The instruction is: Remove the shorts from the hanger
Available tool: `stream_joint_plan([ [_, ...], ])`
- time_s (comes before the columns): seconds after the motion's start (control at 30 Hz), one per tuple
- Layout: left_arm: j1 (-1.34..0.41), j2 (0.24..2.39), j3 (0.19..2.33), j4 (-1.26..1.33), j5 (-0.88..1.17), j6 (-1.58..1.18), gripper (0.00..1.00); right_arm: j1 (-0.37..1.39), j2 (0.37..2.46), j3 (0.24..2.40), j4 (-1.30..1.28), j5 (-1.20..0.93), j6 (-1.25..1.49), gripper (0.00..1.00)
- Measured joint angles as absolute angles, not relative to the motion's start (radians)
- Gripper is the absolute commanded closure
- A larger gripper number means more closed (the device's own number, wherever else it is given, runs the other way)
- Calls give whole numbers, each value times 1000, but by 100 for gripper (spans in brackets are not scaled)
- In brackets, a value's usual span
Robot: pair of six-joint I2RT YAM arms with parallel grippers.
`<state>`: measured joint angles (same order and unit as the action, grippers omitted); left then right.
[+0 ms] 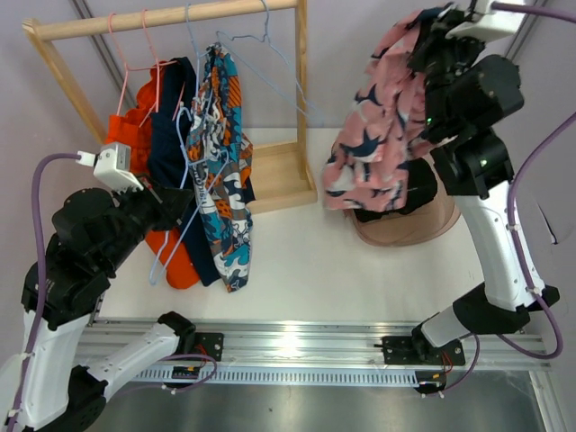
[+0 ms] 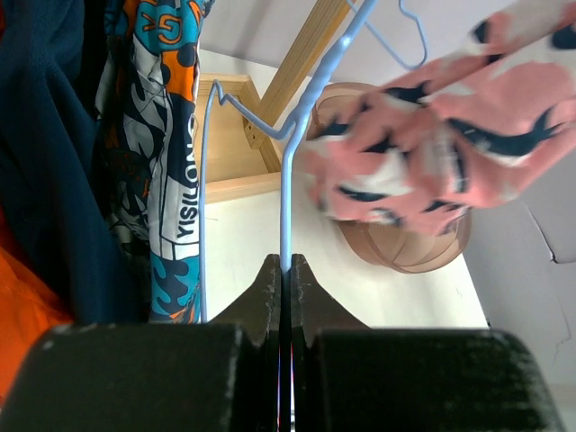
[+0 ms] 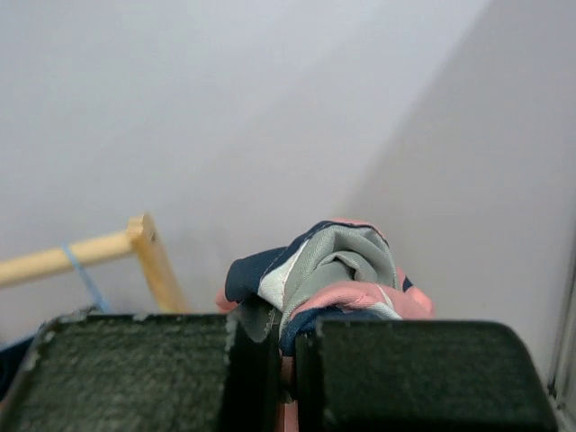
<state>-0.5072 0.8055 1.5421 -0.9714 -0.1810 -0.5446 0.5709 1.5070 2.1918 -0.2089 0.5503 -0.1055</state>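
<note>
1. Upper right, top view: right gripper (image 3: 286,328) clamped on pink floral shorts (image 1: 382,135), which hang over the brown basket (image 1: 432,236); black shorts (image 1: 416,193) lie inside.
2. Lower left: left gripper (image 2: 283,270) pressed shut on blue hanger wire (image 2: 286,180).
3. Bare table (image 1: 306,261) lies between wooden rack (image 1: 180,16) and basket.
4. Three on rack: orange shorts (image 1: 180,261), navy shorts (image 1: 169,148), teal-orange-white shorts (image 1: 225,189).

I see the pink floral shorts (image 1: 378,126) dangling bunched, high on the right, with the black shorts (image 1: 400,202) directly beneath them. On the left, the teal-orange-white shorts (image 1: 223,180), navy shorts (image 1: 171,130) and orange shorts (image 1: 178,261) hang side by side.
</note>
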Motion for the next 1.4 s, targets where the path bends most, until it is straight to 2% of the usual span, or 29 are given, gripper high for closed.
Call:
stream_joint_plan([
  [0.1, -507, 804, 1533, -960, -181, -539, 100, 488, 1546, 2262, -205, 500, -100, 100],
  [0.2, -507, 805, 1517, -945, -182, -530, 100, 411, 1552, 2208, -195, 456, -68, 100],
  [0.27, -507, 805, 1505, -937, -184, -529, 100, 379, 1528, 2093, -174, 426, -39, 100],
  [0.57, -507, 865, 1495, -873, -189, -521, 100, 337, 1372, 1179, -2, 319, 180, 100],
  [0.67, -507, 918, 1517, -864, -188, -515, 100, 335, 1369, 980, 22, 329, 271, 100],
  [0.83, -507, 1022, 1602, -837, -189, -513, 100, 286, 1381, 867, -7, 330, 462, 100],
  [0.87, -507, 1045, 1628, -833, -189, -511, 100, 276, 1390, 867, -12, 329, 489, 92],
  [0.9, -507, 1065, 1653, -831, -189, -509, 100, 266, 1407, 867, -17, 320, 524, 66],
  [0.93, -507, 1092, 1685, -826, -188, -504, 100, 256, 1425, 867, -25, 306, 553, 1],
  [1.07, -507, 1215, 1846, -807, -193, -482, 100, 250, 1493, 867, -67, 225, 607, 1],
  [1.2, -505, 1352, 2028, -805, -218, -452, 100, 289, 1467, 861, -128, 202, 629, 1],
  [1.4, -470, 1525, 2257, -813, -246, -414, 100, 414, 1200, 775, -215, 205, 643, 0],
])
